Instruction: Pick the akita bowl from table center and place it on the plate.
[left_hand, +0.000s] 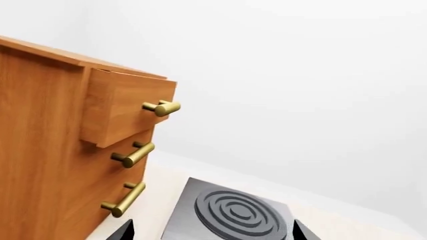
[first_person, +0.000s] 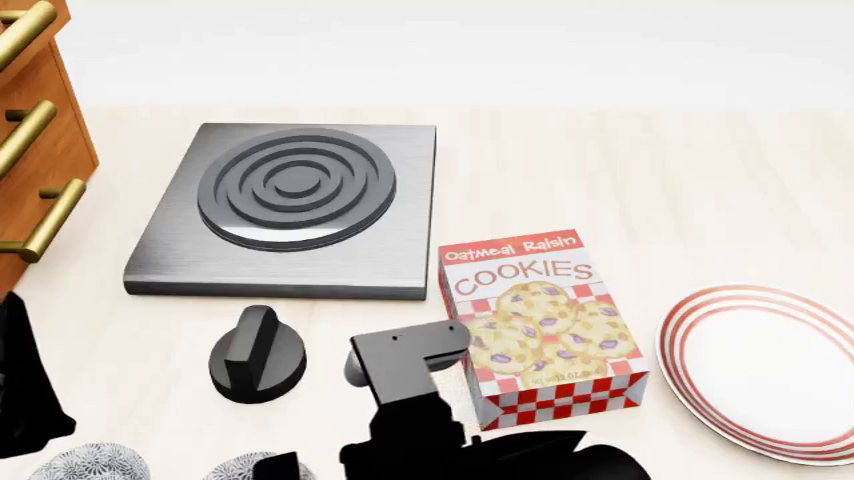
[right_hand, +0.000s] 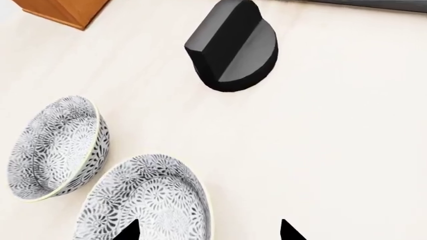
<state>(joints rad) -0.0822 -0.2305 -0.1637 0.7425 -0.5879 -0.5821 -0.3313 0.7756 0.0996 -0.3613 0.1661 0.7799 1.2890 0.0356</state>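
Two akita bowls (right_hand: 150, 200) (right_hand: 57, 147), one plate (first_person: 767, 370), one knob (right_hand: 233, 47)

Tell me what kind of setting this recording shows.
Probably a simulated kitchen counter: a single-burner hob with its loose knob, a cookies box, a red-ringed plate, patterned bowls, and a wooden drawer unit.

cookie box (first_person: 545, 322) beside plate (first_person: 767, 369), hotplate (first_person: 294, 205) behind

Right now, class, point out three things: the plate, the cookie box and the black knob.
plate (first_person: 767, 370), head view, on its bare white centre.
cookie box (first_person: 541, 325), head view, on its printed front face.
black knob (right_hand: 233, 47), right wrist view, on its raised grip ridge.
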